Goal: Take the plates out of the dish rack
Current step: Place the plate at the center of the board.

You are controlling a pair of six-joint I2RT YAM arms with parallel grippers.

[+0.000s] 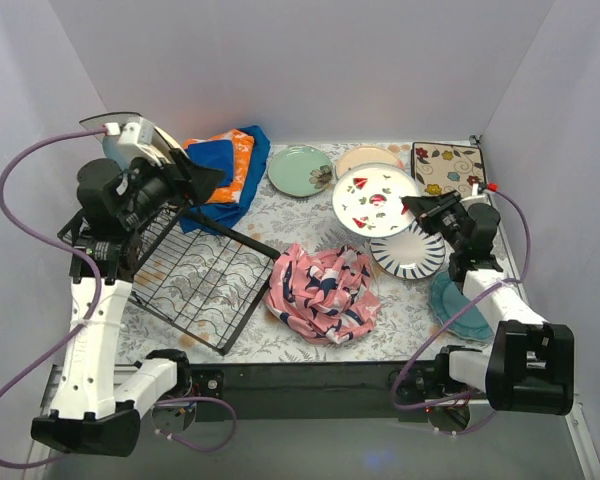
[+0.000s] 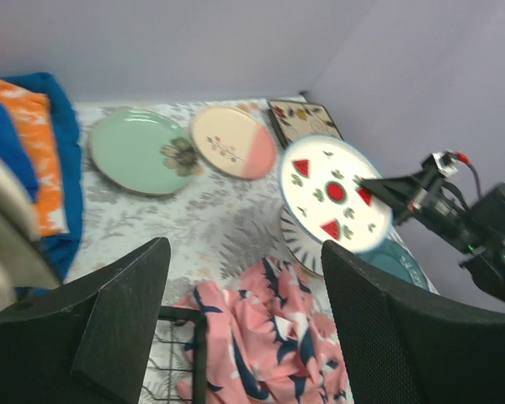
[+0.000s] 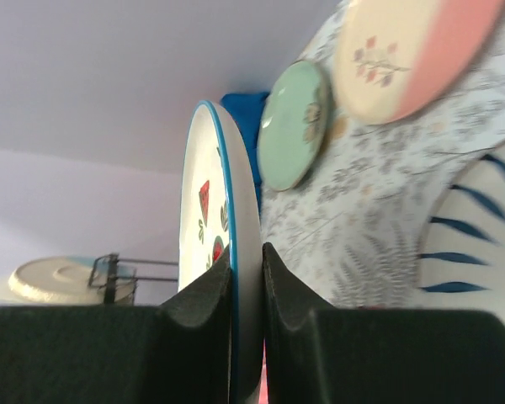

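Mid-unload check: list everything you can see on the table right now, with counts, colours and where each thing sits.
dish rack: one, black wire, left side
plate in rack: at least one, cream, at the rack's far end
mint green plate: one, back centre
cream-and-pink plate: one, right of the mint one
square plate: one, cream with flowers, back right corner
white plate with red marks: one, held above the table
blue-striped plate: one, cream and blue, right of centre
teal plate: one, right edge, partly under the right arm
pink patterned cloth: one, crumpled, centre
folded cloths: a pile, blue and orange, back left
left gripper: open, over the rack
right gripper: shut on the white plate's rim
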